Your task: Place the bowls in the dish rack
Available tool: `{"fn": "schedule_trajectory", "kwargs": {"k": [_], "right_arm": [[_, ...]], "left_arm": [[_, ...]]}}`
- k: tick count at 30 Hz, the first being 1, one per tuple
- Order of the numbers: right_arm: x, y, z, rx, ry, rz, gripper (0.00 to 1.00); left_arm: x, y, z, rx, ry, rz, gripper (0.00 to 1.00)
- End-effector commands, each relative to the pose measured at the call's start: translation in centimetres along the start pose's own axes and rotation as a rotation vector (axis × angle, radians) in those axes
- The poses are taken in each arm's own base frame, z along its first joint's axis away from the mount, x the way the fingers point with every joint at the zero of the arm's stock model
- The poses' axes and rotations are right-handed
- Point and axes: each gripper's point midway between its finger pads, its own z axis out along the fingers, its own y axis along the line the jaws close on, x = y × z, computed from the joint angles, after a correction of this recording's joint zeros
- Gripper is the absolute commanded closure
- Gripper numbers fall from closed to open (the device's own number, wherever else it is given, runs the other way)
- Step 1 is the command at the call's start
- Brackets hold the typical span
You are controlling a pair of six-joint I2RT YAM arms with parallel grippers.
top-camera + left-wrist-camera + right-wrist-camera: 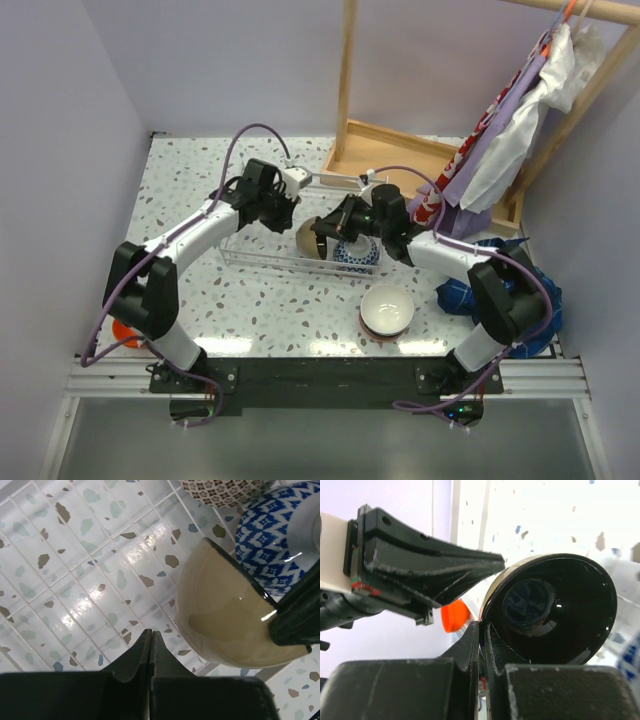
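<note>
Top cam: right gripper (324, 230) is pinching the rim of the tan bowl (309, 241), tipped on its side over the dish rack (250, 258), just beside a blue patterned bowl (357, 254) sitting in the rack. Left gripper (288, 210) hovers close by. A white bowl (387, 308) sits on the table (200, 170) outside the rack

Left wrist cam: its fingers (137, 657) are pressed together with nothing between them, above the rack wires

Right wrist cam: fingers clamped on the rim, the bowl's glossy black inside facing the lens

Perhaps five in all: tan bowl (310, 241), blue bowl (357, 256), patterned bowl (220, 490), white bowl (387, 308), orange bowl (124, 332) — one wire rack (255, 262) — one wooden frame (400, 150).
</note>
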Motion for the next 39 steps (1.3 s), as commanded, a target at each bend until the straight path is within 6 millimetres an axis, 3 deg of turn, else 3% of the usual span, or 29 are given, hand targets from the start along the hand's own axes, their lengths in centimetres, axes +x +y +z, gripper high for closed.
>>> {"fn": "schedule_trajectory", "kwargs": {"k": [1, 9, 12, 14, 15, 16, 18, 19, 21, 22, 24, 26, 31, 39], "right_arm": [[-0.1, -1.4, -1.5, 0.074, 0.017, -0.066, 0.99], [0.3, -3.3, -2.5, 0.134, 0.054, -0.064, 0.99], [0.3, -3.2, -2.5, 0.116, 0.053, -0.057, 1.0], [0.2, -3.2, -2.8, 0.122, 0.051, -0.067, 0.91], [0.0, -2.8, -2.9, 0.118, 0.055, -0.088, 0.75], [0.3, -3.5, -3.3, 0.152, 0.084, -0.127, 0.69], [-0.2, -2.1, -3.7, 0.139, 0.111, -0.208, 0.61], [0.5, -3.1, -4.5, 0.191, 0.164, -0.258, 0.57], [0.2, -2.0, -5.5, 0.199, 0.182, -0.339, 0.54], [0.4, -3.0, -6.5, 0.253, 0.213, -0.396, 0.52], [-0.3, -2.2, -8.0, 0.295, 0.202, -0.477, 0.5], [-0.4, -2.8, -9.5, 0.347, 0.218, -0.566, 0.48], [-1.8, -0.7, -12.3, 0.362, 0.159, -0.733, 0.47], [-2.2, 0.8, -13.7, 0.337, 0.066, -0.767, 0.46]], "left_arm": [[-0.3, -3.0, -0.5, 0.1, -0.005, 0.063, 1.0], [-1.0, -5.2, 0.4, 0.157, -0.029, 0.075, 1.0], [-1.5, -5.7, 0.5, 0.165, -0.041, 0.089, 1.0], [-1.7, -5.8, 0.7, 0.168, -0.042, 0.092, 1.0], [-1.9, -6.1, 0.6, 0.174, -0.046, 0.095, 1.0], [-2.1, -6.2, 0.6, 0.179, -0.051, 0.099, 1.0], [-2.4, -6.8, 0.7, 0.191, -0.056, 0.106, 1.0], [-2.4, -7.1, 0.7, 0.199, -0.057, 0.113, 1.0], [-2.4, -7.7, 0.7, 0.21, -0.059, 0.12, 1.0], [-2.5, -7.8, 0.8, 0.215, -0.063, 0.122, 1.0], [-2.5, -8.3, 0.8, 0.224, -0.063, 0.126, 1.0], [-2.8, -8.6, 0.8, 0.232, -0.074, 0.129, 1.0], [-3.6, -9.7, 0.9, 0.251, -0.099, 0.134, 1.0], [-4.8, -12.0, 1.6, 0.3, -0.121, 0.147, 1.0]]}}
